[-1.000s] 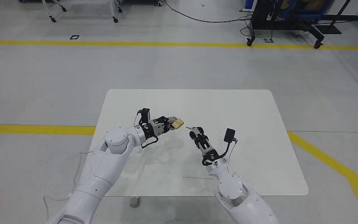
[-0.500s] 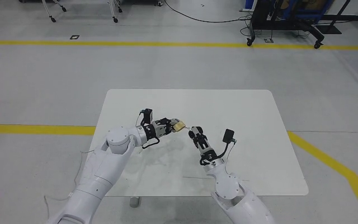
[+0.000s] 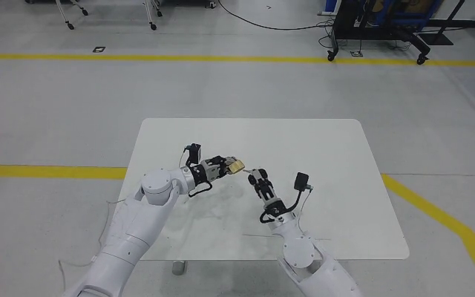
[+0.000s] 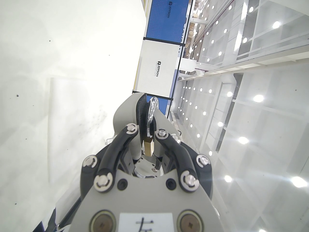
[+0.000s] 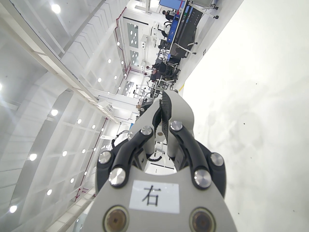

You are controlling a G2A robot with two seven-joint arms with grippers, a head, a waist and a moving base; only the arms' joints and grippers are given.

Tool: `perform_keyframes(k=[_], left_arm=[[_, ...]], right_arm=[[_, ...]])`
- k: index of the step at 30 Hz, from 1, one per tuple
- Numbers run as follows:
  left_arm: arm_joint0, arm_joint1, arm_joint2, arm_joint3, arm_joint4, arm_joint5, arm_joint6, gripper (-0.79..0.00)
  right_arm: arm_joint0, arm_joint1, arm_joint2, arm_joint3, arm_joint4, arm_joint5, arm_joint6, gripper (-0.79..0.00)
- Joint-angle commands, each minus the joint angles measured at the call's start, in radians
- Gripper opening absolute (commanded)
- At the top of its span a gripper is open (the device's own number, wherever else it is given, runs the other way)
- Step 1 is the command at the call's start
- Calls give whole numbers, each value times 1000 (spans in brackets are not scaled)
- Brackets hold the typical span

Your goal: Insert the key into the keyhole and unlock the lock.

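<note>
**Surface.** The white rectangular surface with rounded corners (image 3: 349, 148) lies below both sets of fingers. Neither task item rests on it.

**Left fingers.** The left fingers (image 4: 128, 114) are closed on a brass-coloured metal padlock (image 3: 235, 166). In the left wrist view the brass body sits deep between the two pads, towards the finger roots. The silver shackle (image 4: 152, 108) runs up between the pads to the fingertips.

**Right fingers.** The right fingers (image 5: 183, 114) are pressed together, pad against pad. In the top view their tips are just beside the padlock and point past it.

**Padlock, handling.** The padlock is judged rigid and dense for its size, with smooth metal faces that can slip or twist under torque. Grip it across the flat sides of the body and leave the keyhole end free. The present grasp does this. Whether the keyhole face is square to the right fingers cannot be determined.

**Key, handling and position.** A small thin metal key (image 3: 247, 171) is judged to be pinched in the right fingers. It appears in the top view as a fine sliver to the side of their tips, between them and the padlock. It is too small to tell whether it touches the lock. The key is judged light, stiff and slippery. Pinch it on the flat bow, with the blade fully exposed and in line with the keyhole. A skewed blade can jam, or can pivot in the pads when it is turned.
</note>
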Motion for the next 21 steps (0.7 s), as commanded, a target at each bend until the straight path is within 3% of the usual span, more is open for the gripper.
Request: perform_keyframes(k=[1,21], left_arm=[[0,0,2,-2,5,0,1,-785],[-2,-1,9,-2,20,4,-7,-785]], right_arm=[[2,-3,-4,3,-1,3,-4,-785],[5,-24,-6,16,-41,31,-31,-785]])
